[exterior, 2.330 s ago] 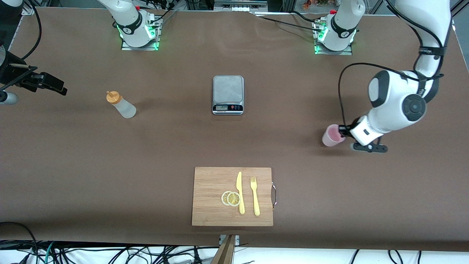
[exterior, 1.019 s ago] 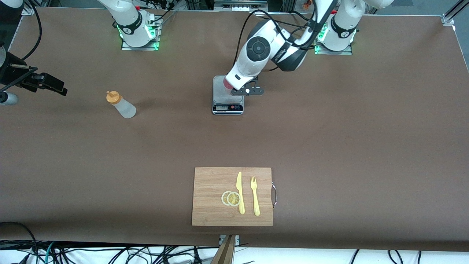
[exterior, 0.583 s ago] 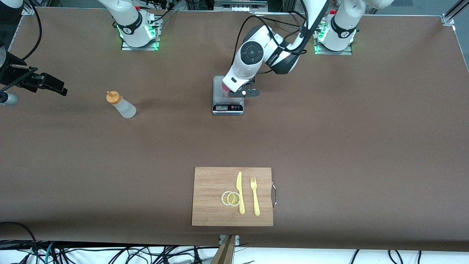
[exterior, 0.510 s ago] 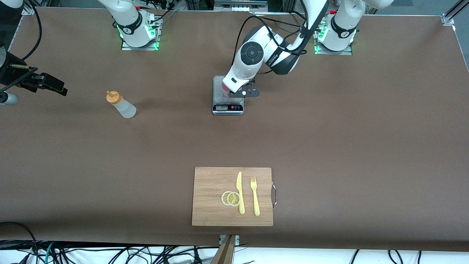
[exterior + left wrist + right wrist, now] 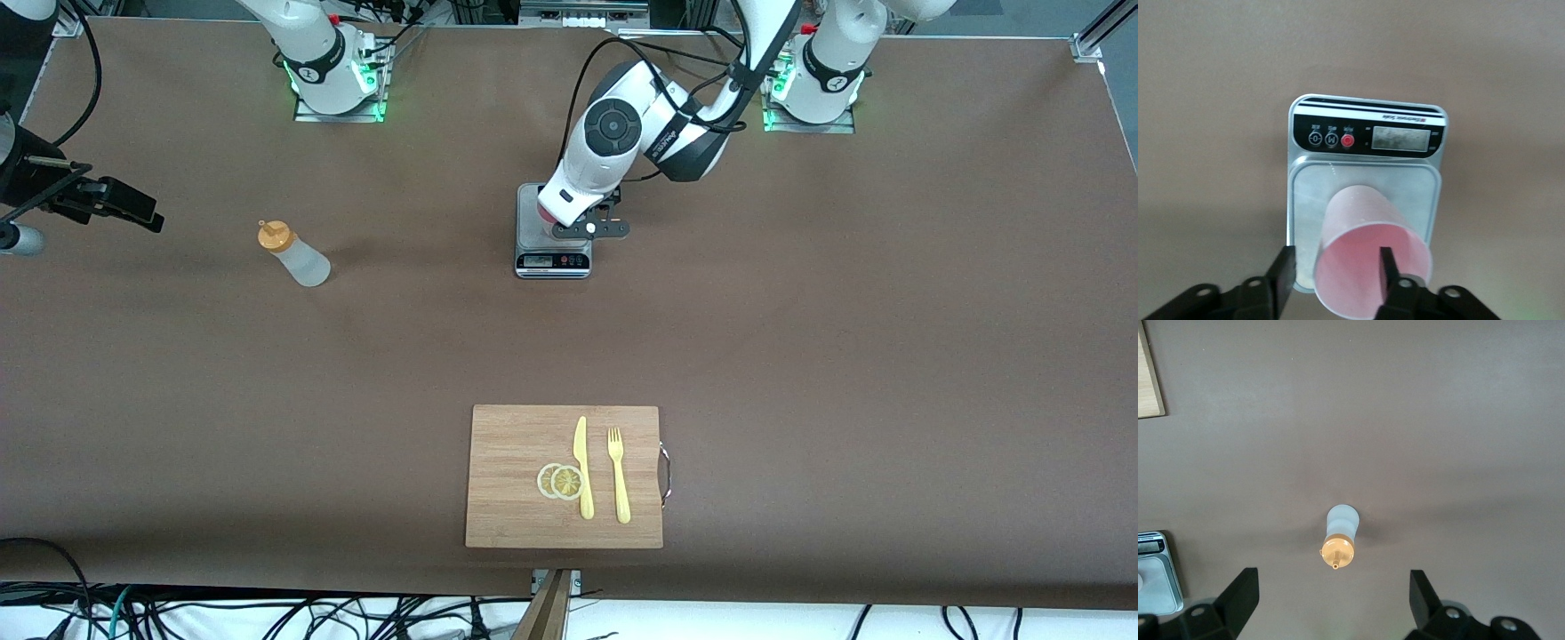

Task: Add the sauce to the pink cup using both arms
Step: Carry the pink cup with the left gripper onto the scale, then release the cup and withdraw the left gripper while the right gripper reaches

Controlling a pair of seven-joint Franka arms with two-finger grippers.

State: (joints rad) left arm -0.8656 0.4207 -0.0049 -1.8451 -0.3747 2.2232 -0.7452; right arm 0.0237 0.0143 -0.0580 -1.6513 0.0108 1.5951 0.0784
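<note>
Pink cup [image 5: 1368, 257] smooth, tapered plastic, stands on brushed-metal plate of scale [image 5: 1367, 137]; left gripper [image 5: 1336, 273] straddles cup wall, one finger inside rim, one outside with gap, jaws slack; sauce bottle [image 5: 1339, 537] translucent, orange cap, upright on brown mat toward right arm's end; right gripper [image 5: 1328, 597] above it, jaws wide.

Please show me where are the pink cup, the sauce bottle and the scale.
pink cup [image 5: 1368, 267], left wrist view, inner wall.
sauce bottle [image 5: 302, 260], front view, translucent body.
scale [image 5: 1368, 139], left wrist view, black display panel.
</note>
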